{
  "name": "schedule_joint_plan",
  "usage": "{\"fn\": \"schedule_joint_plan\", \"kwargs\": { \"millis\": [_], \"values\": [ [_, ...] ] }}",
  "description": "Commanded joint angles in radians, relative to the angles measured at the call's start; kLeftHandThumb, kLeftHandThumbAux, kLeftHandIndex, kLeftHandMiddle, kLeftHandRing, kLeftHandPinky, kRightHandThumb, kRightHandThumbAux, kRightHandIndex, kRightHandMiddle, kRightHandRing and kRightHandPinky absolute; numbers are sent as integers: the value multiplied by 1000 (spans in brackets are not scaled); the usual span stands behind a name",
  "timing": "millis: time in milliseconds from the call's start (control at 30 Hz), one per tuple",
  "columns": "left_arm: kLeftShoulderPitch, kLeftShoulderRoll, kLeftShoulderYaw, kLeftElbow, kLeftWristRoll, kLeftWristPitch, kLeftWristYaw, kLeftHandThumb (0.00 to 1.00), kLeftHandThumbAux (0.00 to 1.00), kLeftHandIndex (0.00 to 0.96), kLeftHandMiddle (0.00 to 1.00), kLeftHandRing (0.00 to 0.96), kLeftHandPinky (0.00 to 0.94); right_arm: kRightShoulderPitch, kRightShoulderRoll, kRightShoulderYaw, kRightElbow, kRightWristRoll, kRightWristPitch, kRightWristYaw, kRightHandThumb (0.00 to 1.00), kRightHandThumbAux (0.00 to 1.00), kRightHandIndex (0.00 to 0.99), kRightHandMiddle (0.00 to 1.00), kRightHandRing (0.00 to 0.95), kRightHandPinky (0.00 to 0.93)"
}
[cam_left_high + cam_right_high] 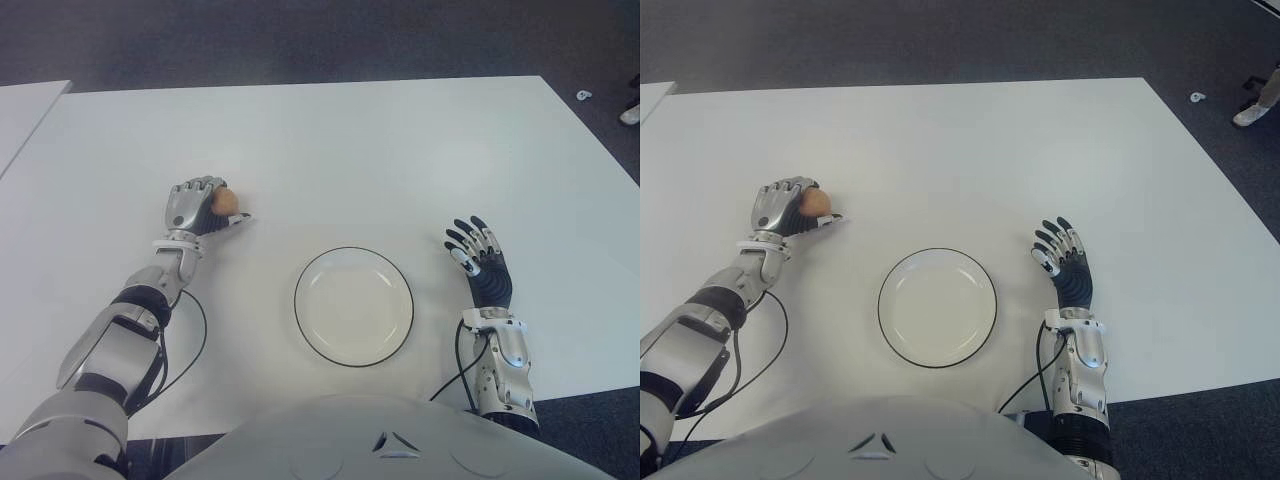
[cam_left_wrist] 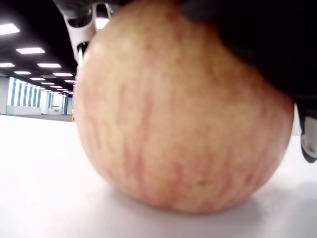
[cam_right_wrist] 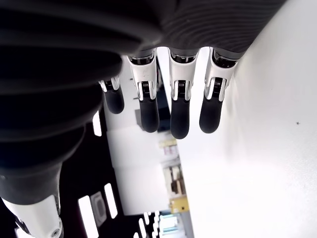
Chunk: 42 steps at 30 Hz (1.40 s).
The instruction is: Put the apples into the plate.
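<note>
A reddish-yellow apple sits on the white table, to the left of and a little beyond the plate. My left hand is curled over it, fingers wrapped around it; in the left wrist view the apple fills the picture and still touches the tabletop. The white plate with a thin dark rim lies near the front edge, with nothing on it. My right hand shows to the right of the plate, fingers straight and spread, holding nothing.
A second white table edge shows at the far left. Dark carpet lies beyond the table, with a small white object at the far right. A black cable loops by my left forearm.
</note>
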Motion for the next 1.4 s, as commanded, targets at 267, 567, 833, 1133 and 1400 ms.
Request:
{"fn": "schedule_joint_plan", "kwargs": {
  "millis": [267,567,833,1133,1400],
  "values": [
    [39,5,-21,15,13,6,-42,746,694,443,858,842,793,24,4,1,18,-3,37,-7,467,711,123,219,233,273],
    [44,8,-5,8,-5,-22,-33,745,694,443,856,842,784,21,5,3,15,-6,41,-11,461,712,119,213,231,275],
    [50,10,10,6,-24,-43,-45,743,694,443,835,818,748,21,5,4,9,-3,51,-10,480,714,119,221,241,282],
    [50,17,14,3,-30,-51,-42,744,694,443,836,818,745,17,9,4,17,-6,52,-14,478,718,118,226,252,298],
    [55,20,21,-10,-38,-51,-48,744,694,443,830,813,749,15,7,5,25,-7,49,-10,477,718,123,230,256,290]
  ]
}}
